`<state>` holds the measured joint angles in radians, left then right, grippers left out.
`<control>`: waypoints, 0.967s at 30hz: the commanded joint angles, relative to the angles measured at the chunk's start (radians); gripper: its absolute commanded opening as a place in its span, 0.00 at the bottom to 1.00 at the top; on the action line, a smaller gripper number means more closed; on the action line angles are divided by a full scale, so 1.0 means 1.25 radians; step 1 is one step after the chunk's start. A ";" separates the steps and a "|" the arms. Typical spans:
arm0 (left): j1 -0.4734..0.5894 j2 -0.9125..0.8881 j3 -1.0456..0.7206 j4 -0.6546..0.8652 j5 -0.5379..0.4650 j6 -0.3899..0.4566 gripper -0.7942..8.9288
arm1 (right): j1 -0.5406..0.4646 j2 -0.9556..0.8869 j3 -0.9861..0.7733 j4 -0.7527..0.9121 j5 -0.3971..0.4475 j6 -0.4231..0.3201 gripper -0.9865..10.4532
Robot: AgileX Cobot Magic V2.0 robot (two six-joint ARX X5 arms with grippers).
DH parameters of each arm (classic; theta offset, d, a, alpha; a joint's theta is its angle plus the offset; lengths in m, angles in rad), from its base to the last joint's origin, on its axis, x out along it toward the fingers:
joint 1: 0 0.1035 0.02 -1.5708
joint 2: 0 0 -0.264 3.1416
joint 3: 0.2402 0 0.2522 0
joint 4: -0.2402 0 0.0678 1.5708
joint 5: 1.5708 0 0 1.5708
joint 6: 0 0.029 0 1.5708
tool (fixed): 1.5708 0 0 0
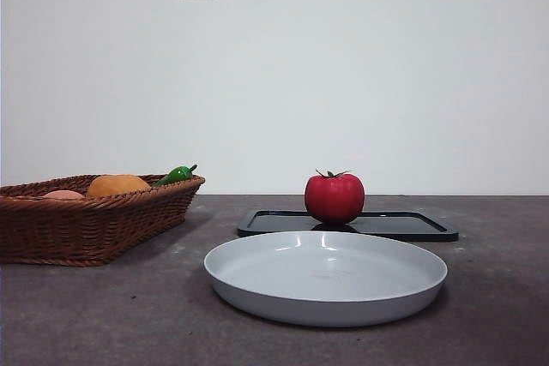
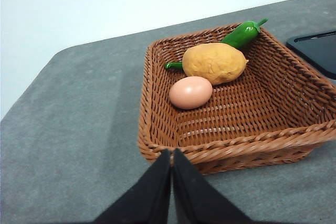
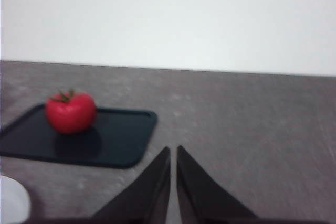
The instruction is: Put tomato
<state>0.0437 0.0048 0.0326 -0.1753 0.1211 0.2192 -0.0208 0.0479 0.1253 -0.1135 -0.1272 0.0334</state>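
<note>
right hand (image 3: 173, 153) has its jaws pressed together, nothing held, moving above the worktop (image 3: 252, 124) off to the side of the black tray (image 3: 118, 140), well apart from the tomato (image 3: 70, 112). left hand (image 2: 171, 156) same story: jaws closed, empty, hovering just in front of the wicker basket (image 2: 157, 129), which holds an egg (image 2: 190, 92), an orange-tan round item (image 2: 214, 63) and a green pepper (image 2: 240, 34). neither arm shows in the front view.

tomato sits upright on the black tray, stem up, not touched by anything. grey plate (image 1: 257, 285) lies on the worktop in front of the tray, nothing on it; task doesn't say where the tomato goes, plate is my guess.

handling, judged from looks: glossy skin so likely slippery, round so it'll roll or squirt out if pinched off-centre. probably light-to-moderate weight. can't tell if it's real or plastic; if real, soft enough to bruise, so go easy on squeeze.

grip: open wide, come down from above straddling the stem, pads on opposite sides at the widest band. avoid the stem itself, too small and flimsy. right hand is the nearer one, makes sense to use it.
</note>
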 commanded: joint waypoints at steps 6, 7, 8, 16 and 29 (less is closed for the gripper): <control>0.002 -0.001 -0.017 -0.006 -0.001 -0.002 0.09 | -0.001 -0.035 -0.065 0.013 0.027 0.013 0.10; 0.002 -0.001 -0.017 -0.006 -0.001 -0.002 0.09 | -0.001 -0.035 -0.071 0.012 0.026 0.015 0.10; 0.002 -0.001 -0.016 -0.006 -0.001 -0.002 0.09 | -0.001 -0.035 -0.078 0.011 0.027 0.019 0.10; 0.002 -0.001 -0.016 -0.006 -0.001 -0.002 0.09 | -0.001 -0.035 -0.092 -0.046 0.026 0.037 0.10; 0.002 -0.001 -0.016 -0.006 -0.001 -0.002 0.09 | -0.001 -0.035 -0.091 -0.035 0.025 0.036 0.10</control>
<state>0.0437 0.0048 0.0326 -0.1753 0.1207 0.2192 -0.0208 0.0063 0.0162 -0.1631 -0.0975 0.0608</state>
